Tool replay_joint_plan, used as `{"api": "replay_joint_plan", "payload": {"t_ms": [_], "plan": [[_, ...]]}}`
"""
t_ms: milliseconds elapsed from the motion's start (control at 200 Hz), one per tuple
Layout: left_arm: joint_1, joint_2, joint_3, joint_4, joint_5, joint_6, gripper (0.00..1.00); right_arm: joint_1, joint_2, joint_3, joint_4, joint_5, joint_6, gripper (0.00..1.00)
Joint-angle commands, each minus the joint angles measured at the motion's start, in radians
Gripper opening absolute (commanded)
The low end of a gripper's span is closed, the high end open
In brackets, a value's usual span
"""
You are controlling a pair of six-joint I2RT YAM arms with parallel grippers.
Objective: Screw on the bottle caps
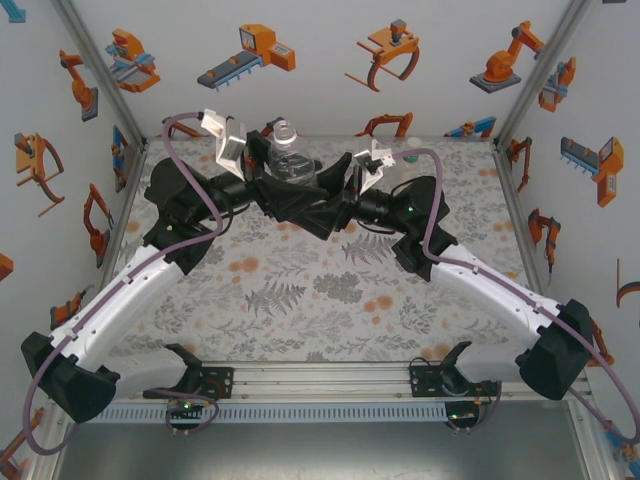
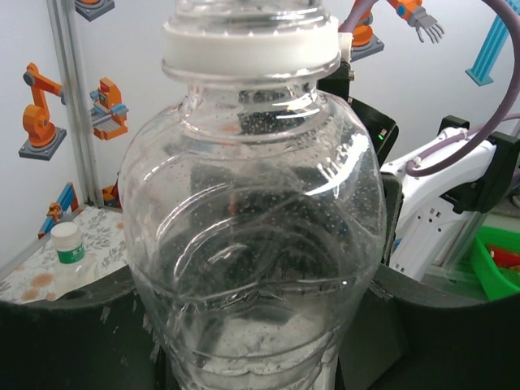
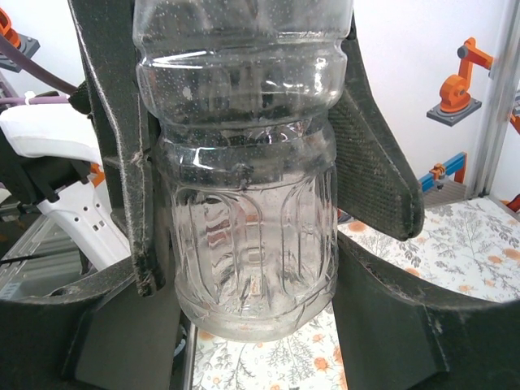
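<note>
A tall clear bottle is held above the back middle of the table between both arms. My left gripper comes from the left and is part open around it. In the left wrist view the bottle stands upright between the jaws, with a white collar round its neck. My right gripper holds the ribbed lower body from the right. The left gripper's fingers are around the bottle higher up. The bottle's top is cut off, so a cap cannot be made out.
A short bottle with a white cap stands on the flowered table at the back right. Walls close in the left, back and right. A green bin lies beyond the right arm.
</note>
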Motion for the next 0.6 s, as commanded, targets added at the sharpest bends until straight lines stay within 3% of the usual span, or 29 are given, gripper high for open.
{"api": "replay_joint_plan", "payload": {"t_ms": [0, 85, 185, 596], "plan": [[-0.007, 0.023, 0.021, 0.042, -0.007, -0.014, 0.51, 0.017, -0.026, -0.001, 0.061, -0.022, 0.0, 0.24], [-0.008, 0.027, 0.018, 0.053, -0.013, -0.022, 0.66, 0.017, -0.027, -0.002, 0.061, -0.008, -0.002, 0.23], [-0.009, 0.029, 0.009, 0.095, -0.018, -0.044, 0.69, 0.017, -0.03, -0.008, 0.065, 0.01, -0.007, 0.22], [-0.019, 0.046, 0.01, 0.153, -0.015, -0.077, 0.54, 0.034, -0.041, -0.023, 0.096, 0.054, -0.007, 0.2]]}}
